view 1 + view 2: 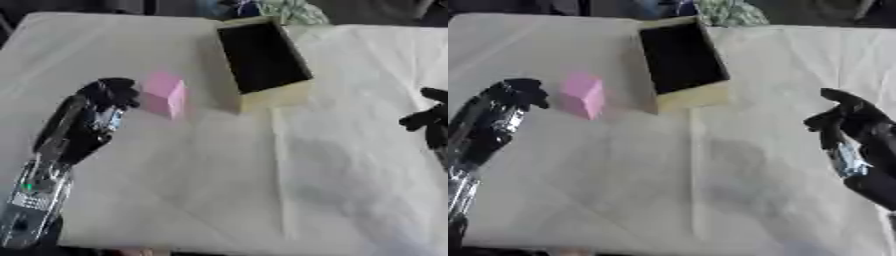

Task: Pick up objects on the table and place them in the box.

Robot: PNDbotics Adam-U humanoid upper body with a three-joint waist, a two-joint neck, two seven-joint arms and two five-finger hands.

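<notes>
Pink block (pixel 164 94) is sitting on the white-covered table (pixel 219 190), just left of the open box (pixel 262 60). Beside it, the left hand (pixel 103 102) is hovering with fingers curled, holding nothing. At the right edge, the right hand (pixel 859 135) is hovering open.

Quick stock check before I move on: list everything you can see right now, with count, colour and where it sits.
block: one, pink, on the table left of the box, just right of the left hand
box: one, tan with a dark inside, open, far centre of the table
table: one, covered in a white cloth
left hand: one, black, beside the block, apart from it
right hand: one, black, right edge, over the table, holding nothing
</notes>
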